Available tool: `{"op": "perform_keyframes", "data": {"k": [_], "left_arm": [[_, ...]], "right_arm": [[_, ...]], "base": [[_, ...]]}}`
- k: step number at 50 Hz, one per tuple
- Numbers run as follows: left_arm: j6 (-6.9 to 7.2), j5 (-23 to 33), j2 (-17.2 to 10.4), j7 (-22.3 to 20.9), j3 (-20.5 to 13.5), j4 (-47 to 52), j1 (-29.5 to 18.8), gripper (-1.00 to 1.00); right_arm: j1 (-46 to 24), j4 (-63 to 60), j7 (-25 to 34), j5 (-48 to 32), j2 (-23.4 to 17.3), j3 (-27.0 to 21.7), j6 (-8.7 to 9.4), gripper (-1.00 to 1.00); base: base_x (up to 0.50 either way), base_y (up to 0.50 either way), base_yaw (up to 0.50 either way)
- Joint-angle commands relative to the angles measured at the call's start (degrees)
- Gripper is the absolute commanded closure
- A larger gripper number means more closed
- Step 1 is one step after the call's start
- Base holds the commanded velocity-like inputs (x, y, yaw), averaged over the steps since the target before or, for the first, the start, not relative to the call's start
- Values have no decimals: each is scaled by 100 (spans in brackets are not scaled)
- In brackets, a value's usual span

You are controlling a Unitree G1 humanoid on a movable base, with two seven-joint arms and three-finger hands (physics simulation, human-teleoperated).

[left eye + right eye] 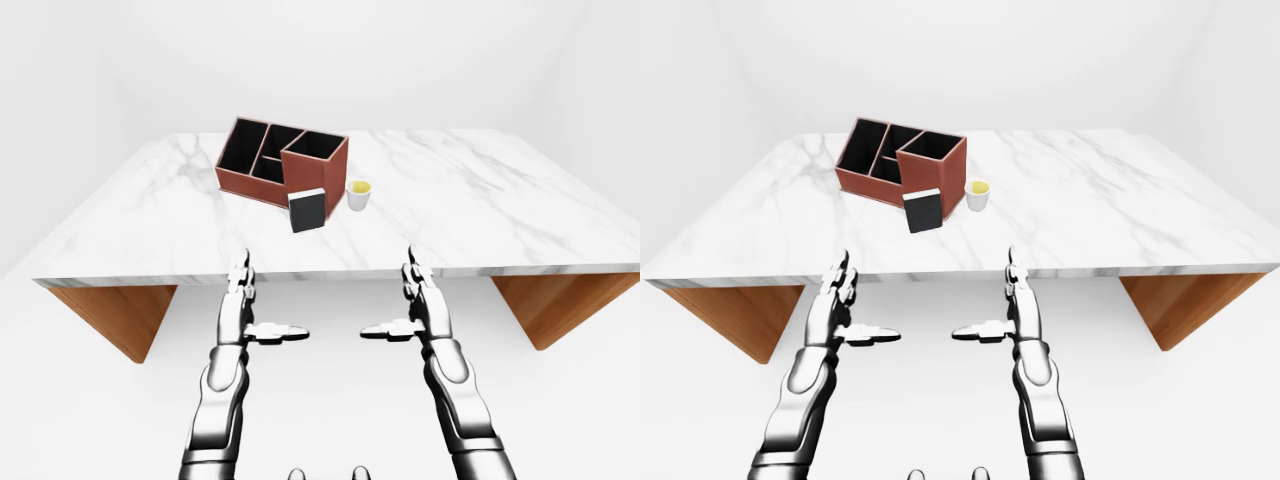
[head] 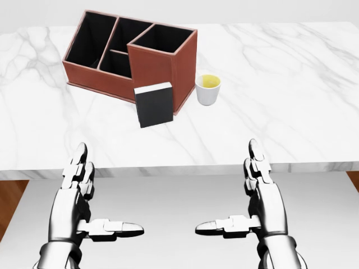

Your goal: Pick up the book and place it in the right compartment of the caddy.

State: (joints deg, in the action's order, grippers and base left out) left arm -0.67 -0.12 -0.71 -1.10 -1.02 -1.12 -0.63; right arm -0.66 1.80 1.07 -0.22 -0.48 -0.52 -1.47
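A black book [image 2: 154, 105] with a white page edge stands upright on the marble table [image 2: 269, 129], leaning against the near wall of a brown caddy [image 2: 159, 67]. The caddy has several black-lined compartments; the tall one on its right [image 2: 161, 38] holds nothing that shows. My left hand [image 2: 92, 193] and right hand [image 2: 247, 193] hover below the table's near edge, both open, fingers straight and thumbs pointing inward. Neither touches anything. The book lies up and between them in the head view.
A small white cup [image 2: 207, 89] with yellow contents stands just right of the caddy and book. The table rests on wooden supports [image 1: 115, 315] at both ends. White floor and walls surround it.
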Motion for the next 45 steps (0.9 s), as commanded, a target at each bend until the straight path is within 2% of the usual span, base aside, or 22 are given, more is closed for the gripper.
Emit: {"op": "perform_keyframes", "data": {"k": [1,9,12,21,29,45], "left_arm": [[-159,36,-132,-214,-175,-211,-121,-100],[-261,97,-135,-272,-180,-229,-61,-100],[-250,112,-136,-292,-183,-197,-52,-100],[-332,193,-142,-296,-181,-250,-62,-100],[-219,196,-167,-311,-232,-27,-49,-100],[-395,166,-200,-315,-289,-398,-206,-100]], "right_arm": [[-212,541,217,-104,-75,-59,-353,-100],[-316,885,257,-199,-91,-35,-353,-100],[-277,871,278,-365,-94,16,-353,-100],[-280,776,351,-460,-92,14,-353,-100],[-312,680,392,-555,-88,62,-353,-100],[-455,467,263,-774,-69,72,-353,-100]], "base": [[0,0,0],[0,0,0],[0,9,0],[0,50,0],[0,50,0],[2,50,0]]}}
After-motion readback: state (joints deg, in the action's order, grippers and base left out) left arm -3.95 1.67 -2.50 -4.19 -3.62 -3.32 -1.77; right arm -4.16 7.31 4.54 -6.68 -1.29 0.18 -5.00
